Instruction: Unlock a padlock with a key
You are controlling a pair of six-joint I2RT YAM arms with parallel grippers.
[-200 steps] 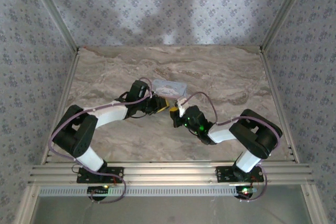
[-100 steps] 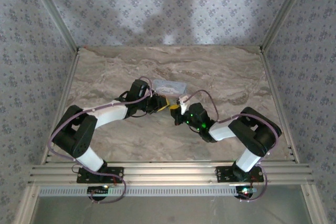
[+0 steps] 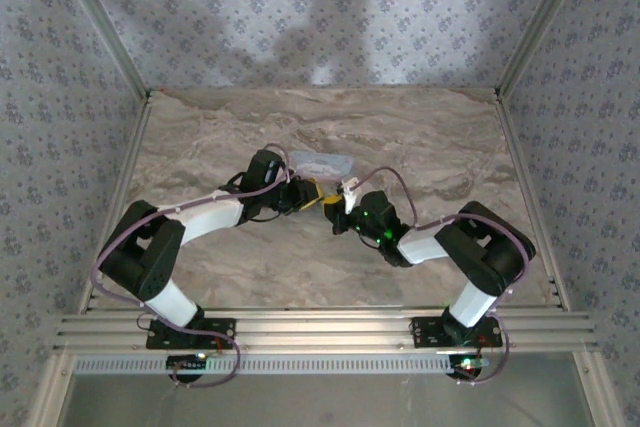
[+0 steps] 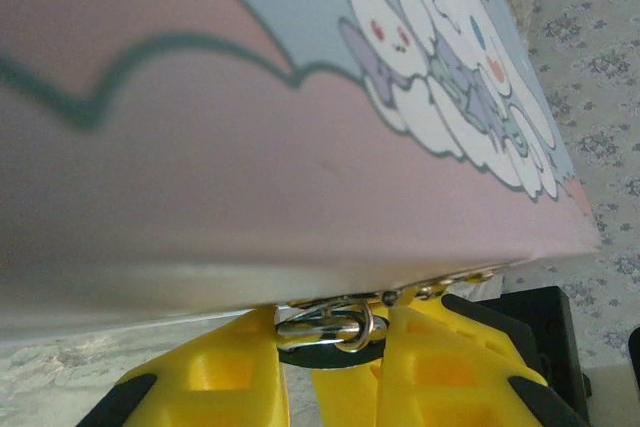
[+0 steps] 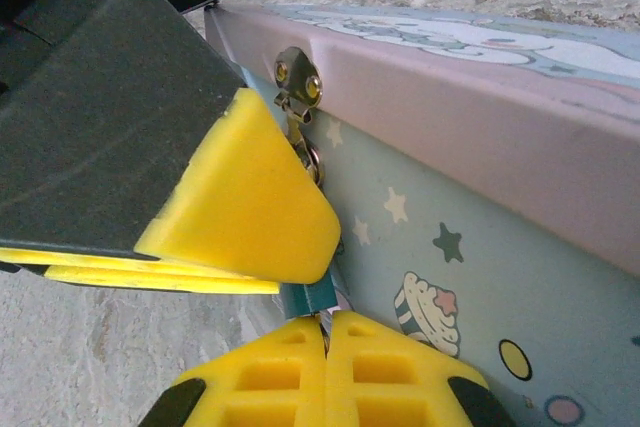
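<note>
Left wrist: left gripper (image 4: 338,339) narrowed onto the padlock (image 4: 318,355), pinching its small body where it hangs from the hasp (image 5: 297,77) of the tin (image 4: 250,147). Right gripper (image 5: 326,342) pressed flat together just below; can't tell if it holds anything. Lock looks light, rigid, slick and swings freely, so clamp the body flanks, not the shackle.

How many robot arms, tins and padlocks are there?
robot arms: 2
tin: 1
padlock: 1
total: 4
</note>
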